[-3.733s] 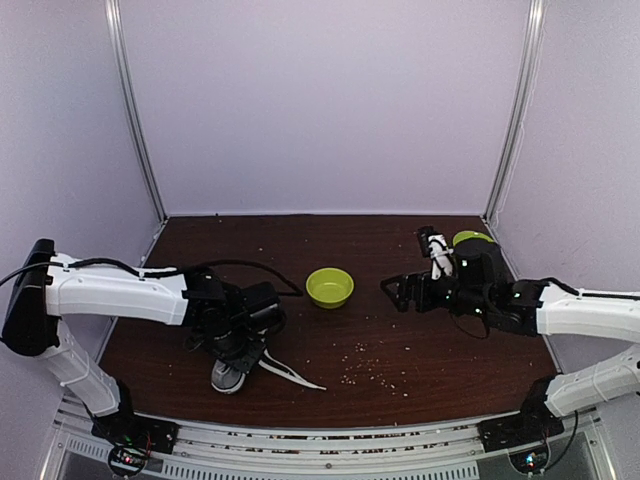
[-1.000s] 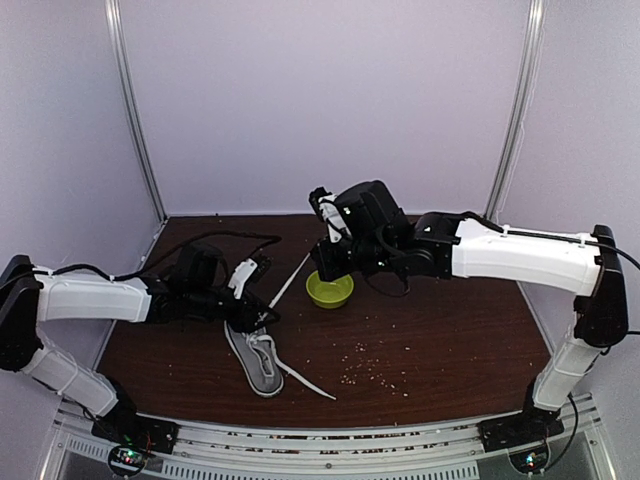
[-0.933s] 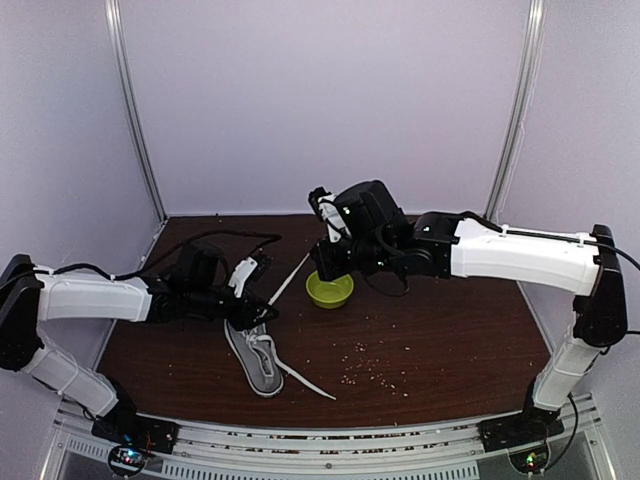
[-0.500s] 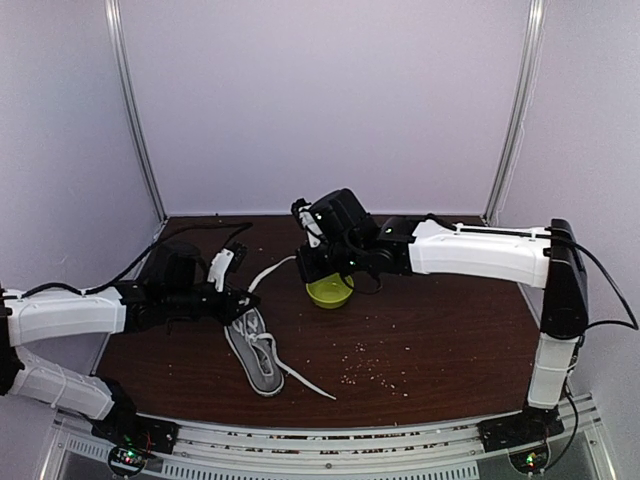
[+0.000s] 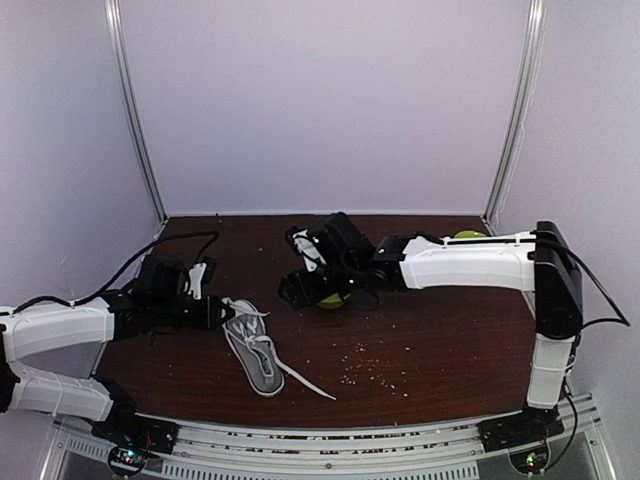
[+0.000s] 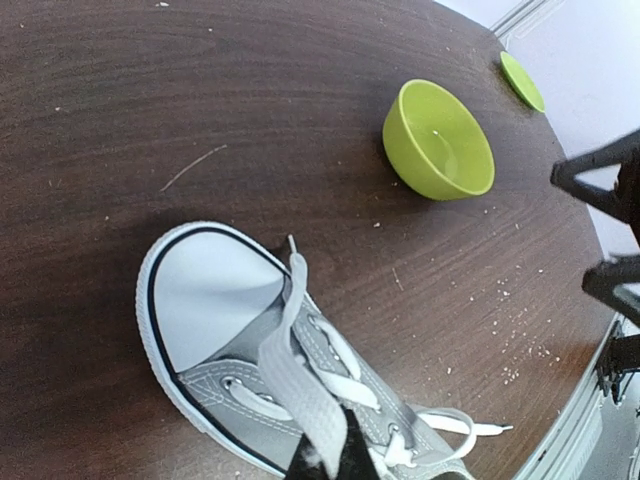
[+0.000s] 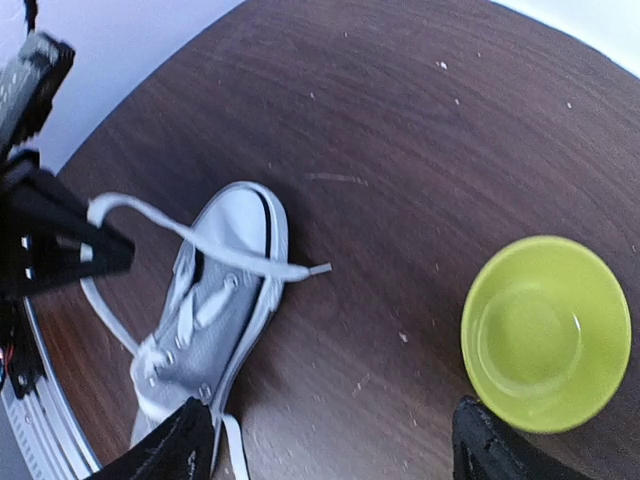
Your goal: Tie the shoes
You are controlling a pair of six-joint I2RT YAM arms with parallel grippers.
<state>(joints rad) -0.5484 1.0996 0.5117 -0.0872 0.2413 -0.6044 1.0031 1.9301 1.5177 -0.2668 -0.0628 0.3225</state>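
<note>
At 8 o'clock on the table [image 5: 430,340], the grey sneaker [image 5: 254,355] lies unheld, 1 white lace [image 6: 296,380] pinched in the left gripper [image 6: 325,458], the right gripper [image 7: 325,440] spread empty at its 2 o'clock, so a tug could drag the sneaker.

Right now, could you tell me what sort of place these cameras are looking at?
Probably a robot test cell, not a home: two white arms work one brown table boxed in by plain lilac panels on metal posts, holding a sneaker and a green bowl.
</note>
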